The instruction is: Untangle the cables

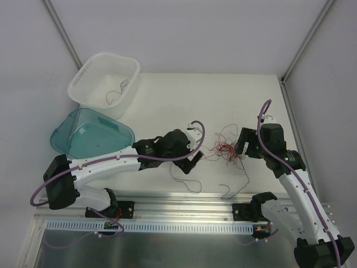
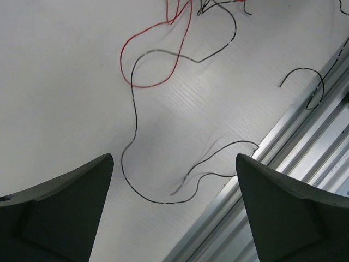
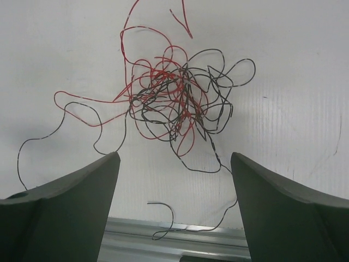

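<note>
Rail edge: the aluminium rail (image 1: 184, 200) runs along the near side of the tabletop (image 1: 167, 100). A loose dark strand (image 2: 131, 136) curls right up to it, and one end seems to reach the grooves. A drag towards the arms could snag the wire in a slot.

Left gripper: the left gripper (image 2: 174, 159) is released, jaws wide, nothing between them. It hangs over that dark strand. The wire is hair-thin and lies flat, so closing from here may pinch only air, or scrape the tabletop.

Right gripper: the right gripper (image 3: 174, 157) is also released and empty, poised just on the right side of the knot. A blind grab into the middle would likely catch several strands at once.

Cables: the cables (image 3: 174, 103) lie as a red and dark knot on the tabletop, between the two grippers, with long tails trailing out to the left and towards the rail. Pulling both ways on the same loop could cinch the knot tighter rather than free it. A curly tail may also spring back and hook onto a finger.

Teal cover: a teal cover (image 1: 92, 137) sits close behind the left arm. A wide sweep with a strand could knock it.

Basket: the white basket (image 1: 83, 72) stands at the far left, well apart from the knot, with a thin stray wire (image 1: 114, 92) inside. A carried strand could slip out on the long reach there.
</note>
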Robot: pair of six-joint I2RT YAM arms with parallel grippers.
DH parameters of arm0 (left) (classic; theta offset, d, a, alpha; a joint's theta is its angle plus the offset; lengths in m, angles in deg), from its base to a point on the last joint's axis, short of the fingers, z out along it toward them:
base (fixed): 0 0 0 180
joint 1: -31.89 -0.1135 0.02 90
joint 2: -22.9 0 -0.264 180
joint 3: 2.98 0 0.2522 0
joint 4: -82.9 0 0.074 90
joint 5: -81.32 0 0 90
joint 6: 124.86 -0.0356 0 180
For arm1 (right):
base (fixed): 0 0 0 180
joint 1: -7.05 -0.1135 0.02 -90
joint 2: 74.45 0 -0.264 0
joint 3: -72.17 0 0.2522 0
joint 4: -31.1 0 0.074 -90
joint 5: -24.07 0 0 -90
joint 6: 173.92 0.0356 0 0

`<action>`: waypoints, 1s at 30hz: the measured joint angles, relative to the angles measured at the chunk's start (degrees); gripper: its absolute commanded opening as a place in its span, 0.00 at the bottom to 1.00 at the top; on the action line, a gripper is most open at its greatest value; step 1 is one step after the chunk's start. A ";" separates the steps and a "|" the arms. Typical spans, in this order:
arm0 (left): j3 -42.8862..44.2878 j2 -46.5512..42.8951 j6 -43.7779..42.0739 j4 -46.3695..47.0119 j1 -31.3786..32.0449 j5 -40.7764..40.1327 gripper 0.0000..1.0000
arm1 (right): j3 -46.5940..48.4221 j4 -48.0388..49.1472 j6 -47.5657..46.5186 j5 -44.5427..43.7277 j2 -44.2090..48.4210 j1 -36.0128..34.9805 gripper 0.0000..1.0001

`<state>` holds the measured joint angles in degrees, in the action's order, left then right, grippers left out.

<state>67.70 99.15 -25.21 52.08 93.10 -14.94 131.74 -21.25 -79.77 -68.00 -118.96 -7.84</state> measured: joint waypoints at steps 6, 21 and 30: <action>3.15 2.60 -10.51 3.67 0.85 1.79 0.89 | 0.02 -1.53 1.53 -1.95 1.62 0.02 0.88; 6.10 22.86 -26.40 25.00 4.09 6.49 0.69 | -2.73 -1.79 8.24 -4.37 2.38 1.38 0.91; 6.03 29.64 -27.23 34.80 4.87 4.55 0.62 | -5.86 0.81 11.56 -0.66 0.98 3.43 0.91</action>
<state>73.74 128.78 -52.45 86.87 97.97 -10.39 125.88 -20.44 -68.21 -68.65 -117.98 -4.41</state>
